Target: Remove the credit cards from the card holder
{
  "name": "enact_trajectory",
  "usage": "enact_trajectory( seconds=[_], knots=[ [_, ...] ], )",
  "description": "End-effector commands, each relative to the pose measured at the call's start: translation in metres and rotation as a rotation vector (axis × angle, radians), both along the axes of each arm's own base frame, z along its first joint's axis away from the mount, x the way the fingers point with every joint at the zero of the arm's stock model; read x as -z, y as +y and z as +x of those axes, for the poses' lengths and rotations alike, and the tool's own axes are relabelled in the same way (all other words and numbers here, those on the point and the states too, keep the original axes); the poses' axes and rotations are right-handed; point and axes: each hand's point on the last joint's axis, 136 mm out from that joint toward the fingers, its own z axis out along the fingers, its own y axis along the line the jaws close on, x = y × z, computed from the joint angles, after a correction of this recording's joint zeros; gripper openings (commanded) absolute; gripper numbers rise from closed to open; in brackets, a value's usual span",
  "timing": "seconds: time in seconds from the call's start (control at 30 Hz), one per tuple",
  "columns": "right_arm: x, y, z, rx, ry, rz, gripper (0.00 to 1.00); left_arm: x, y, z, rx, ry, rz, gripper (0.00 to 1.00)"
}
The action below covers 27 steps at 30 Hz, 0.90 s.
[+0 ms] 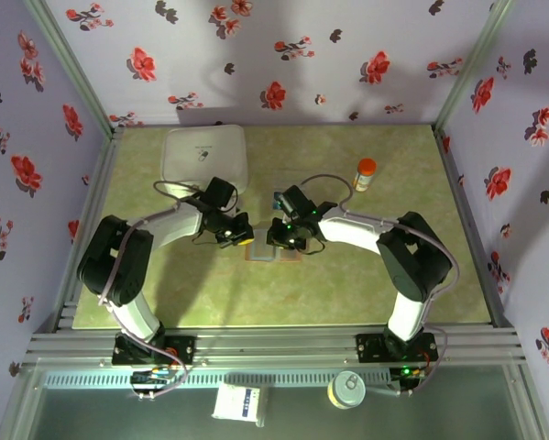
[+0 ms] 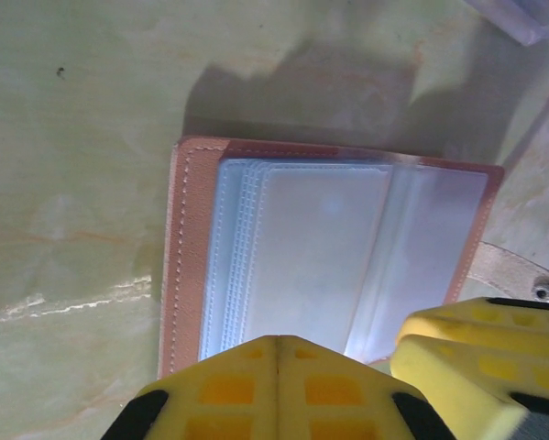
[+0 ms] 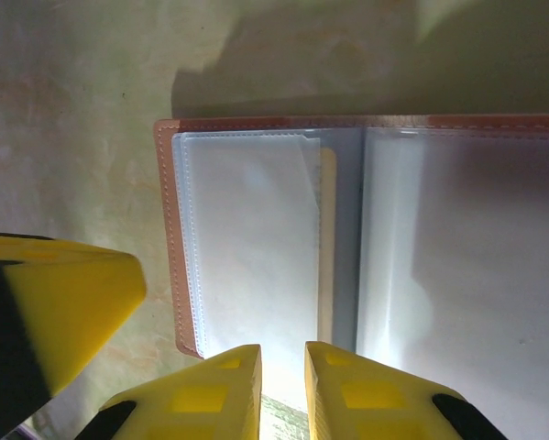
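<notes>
No legible text, brand or no. anywhere. White box [image 1: 205,156], beyond the left claw [image 1: 241,236], has a small dark mark, too small to read. White packet [image 1: 240,403] w/ blue patch, well behind both claws at the near edge: print blurred, unreadable.

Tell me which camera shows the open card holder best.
Left wrist: the card holder lies open, nearly whole, tan border and clear sleeves plain. Right wrist crops its right page. From top external it is a small patch, mostly hidden by the arms.
</notes>
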Motion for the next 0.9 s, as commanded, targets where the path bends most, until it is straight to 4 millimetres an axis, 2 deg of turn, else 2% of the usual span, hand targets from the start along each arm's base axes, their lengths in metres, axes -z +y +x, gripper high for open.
enact_trajectory(
  seconds=[0.0, 0.33, 0.87],
  knots=[
    [-0.002, 0.006, 0.007, -0.018, 0.000, 0.011, 0.21, 0.006, -0.001, 0.002, 0.025, -0.014, 0.024, 0.00],
    [0.003, 0.013, 0.012, -0.022, 0.009, 0.020, 0.21, 0.019, 0.009, -0.002, 0.029, -0.004, 0.076, 0.00],
    [0.005, 0.009, 0.017, -0.016, 0.006, 0.014, 0.21, 0.034, 0.012, -0.007, 0.038, 0.027, 0.097, 0.00]
  ],
)
